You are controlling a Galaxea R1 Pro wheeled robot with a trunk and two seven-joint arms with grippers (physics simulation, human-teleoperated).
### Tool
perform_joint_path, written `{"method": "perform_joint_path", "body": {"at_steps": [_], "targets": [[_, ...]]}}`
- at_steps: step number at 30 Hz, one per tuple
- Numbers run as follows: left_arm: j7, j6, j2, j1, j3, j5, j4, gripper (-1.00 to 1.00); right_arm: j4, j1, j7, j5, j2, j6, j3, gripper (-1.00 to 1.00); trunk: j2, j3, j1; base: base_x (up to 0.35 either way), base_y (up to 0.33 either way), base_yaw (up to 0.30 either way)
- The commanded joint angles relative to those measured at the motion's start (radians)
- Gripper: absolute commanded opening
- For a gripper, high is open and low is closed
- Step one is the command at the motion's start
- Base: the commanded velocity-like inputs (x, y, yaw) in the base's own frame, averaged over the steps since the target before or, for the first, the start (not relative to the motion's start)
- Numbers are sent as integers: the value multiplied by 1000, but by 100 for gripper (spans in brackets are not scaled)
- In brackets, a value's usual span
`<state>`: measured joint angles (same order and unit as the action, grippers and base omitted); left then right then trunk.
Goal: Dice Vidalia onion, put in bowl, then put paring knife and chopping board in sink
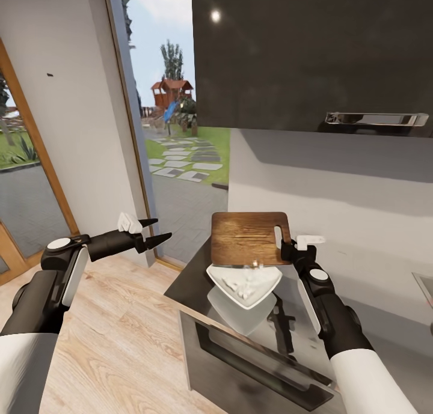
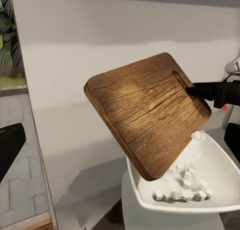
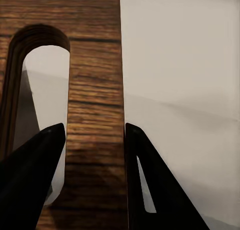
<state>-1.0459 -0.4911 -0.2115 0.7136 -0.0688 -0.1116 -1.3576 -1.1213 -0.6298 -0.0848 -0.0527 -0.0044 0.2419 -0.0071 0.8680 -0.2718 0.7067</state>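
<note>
My right gripper (image 1: 287, 246) is shut on the chopping board (image 1: 249, 238), pinching the strip between its slot hole and its edge (image 3: 95, 89). The board is lifted and tilted, its low edge just above the bowl (image 1: 218, 275). In the left wrist view the board (image 2: 147, 115) leans over the white bowl (image 2: 220, 157), which holds diced onion (image 2: 185, 187). The bowl stands near the left end of the countertop (image 1: 192, 279). My left gripper (image 1: 161, 230) hangs open and empty over the floor, left of the counter. The paring knife is out of view.
A dark upper cabinet with a chrome handle (image 1: 376, 119) hangs above the counter. A cabinet front (image 1: 252, 366) sits below the countertop. A corner of the sink (image 1: 424, 282) shows at the right edge. Wood floor (image 1: 120, 342) and a glass door lie to the left.
</note>
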Motion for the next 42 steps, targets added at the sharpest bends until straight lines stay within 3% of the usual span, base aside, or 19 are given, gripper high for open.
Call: {"method": "perform_joint_path", "body": {"at_steps": [1, 17, 21, 23, 24, 25, 26, 31, 35, 42], "targets": [[-2, -9, 0, 1, 0, -5, 0, 100, -2, -1, -3, -6, 0, 6, 1, -100, 1, -1, 0, 0, 0, 0], [-2, -8, 0, 1, 0, -5, 0, 100, 18, 1, -4, -7, 0, -76, -7, -100, 1, -1, 0, 0, 0, 0], [-2, -8, 1, 1, 0, -5, 0, 100, -63, 1, -4, -6, 0, -45, -11, -100, 1, -1, 0, 0, 0, 0], [-2, -8, 1, 1, 0, -5, 0, 100, -90, 1, -4, -6, 0, 53, -16, -100, 1, -1, 0, 0, 0, 0], [-2, -8, 1, 1, 0, -5, 0, 100, -128, 1, -4, -6, 0, 176, -21, -100, 1, -1, 0, 0, 0, 0], [-2, -8, 1, 1, 0, -5, 0, 100, -140, 1, -4, -6, 0, 207, -22, -100, 1, -1, 0, 0, 0, 0], [-2, -8, 1, 1, 0, -5, 0, 100, -198, 1, -4, -5, 0, 353, -25, -100, 1, -1, 0, 0, 0, 0], [-1, -7, 2, 1, 0, -4, 0, 100, -332, -1, -4, -4, -2, 679, -27, -100, 1, -1, 0, -27, 0, 0], [0, -7, 4, 1, 0, -4, 0, 100, -351, -6, -4, -4, -5, 757, -27, -100, 1, -1, 0, -226, 0, 0], [0, -7, 4, 1, 0, -3, 0, 100, -356, -8, -4, -4, -6, 769, -27, -100, 1, -1, 0, -302, 0, -158]]}}
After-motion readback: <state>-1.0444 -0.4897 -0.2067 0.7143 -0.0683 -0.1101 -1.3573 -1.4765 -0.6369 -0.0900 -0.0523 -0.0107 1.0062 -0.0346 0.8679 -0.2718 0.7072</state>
